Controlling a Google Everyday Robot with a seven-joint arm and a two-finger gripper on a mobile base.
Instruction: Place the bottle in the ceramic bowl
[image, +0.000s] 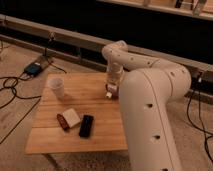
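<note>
At the table's (97, 131) far right edge, the gripper (112, 87) hangs, pinching the bottle (108, 94).

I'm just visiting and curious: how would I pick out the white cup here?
Find the wooden table beside the big white robot arm, whose jaws hang over its far right edge. The white cup stands upright near the far left corner, alone. Unlike the flat white block and the black bar near the front, it is tall and round.
</note>
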